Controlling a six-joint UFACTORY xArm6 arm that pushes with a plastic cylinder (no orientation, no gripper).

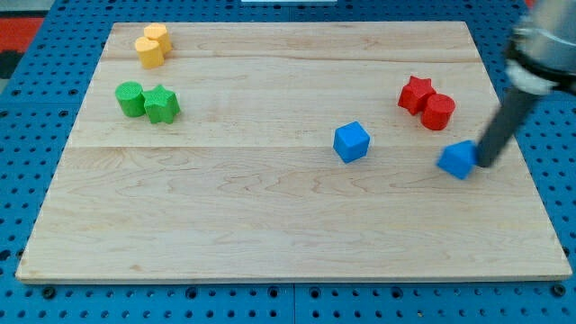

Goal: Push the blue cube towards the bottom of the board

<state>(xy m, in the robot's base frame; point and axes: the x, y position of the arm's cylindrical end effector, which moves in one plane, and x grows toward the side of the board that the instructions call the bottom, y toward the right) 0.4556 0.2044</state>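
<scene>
The blue cube [352,141] sits on the wooden board [270,225], right of centre. My tip [483,163] is at the view's right, well to the right of the blue cube and a little lower. It stands right beside a second, smaller blue block [458,159], touching or nearly touching its right side. The rod slants up to the view's top right.
A red star [416,94] and a red cylinder [438,112] sit together above my tip. A green cylinder [130,98] and a green star [161,104] sit at the left. Two yellow blocks [152,45] sit at the top left.
</scene>
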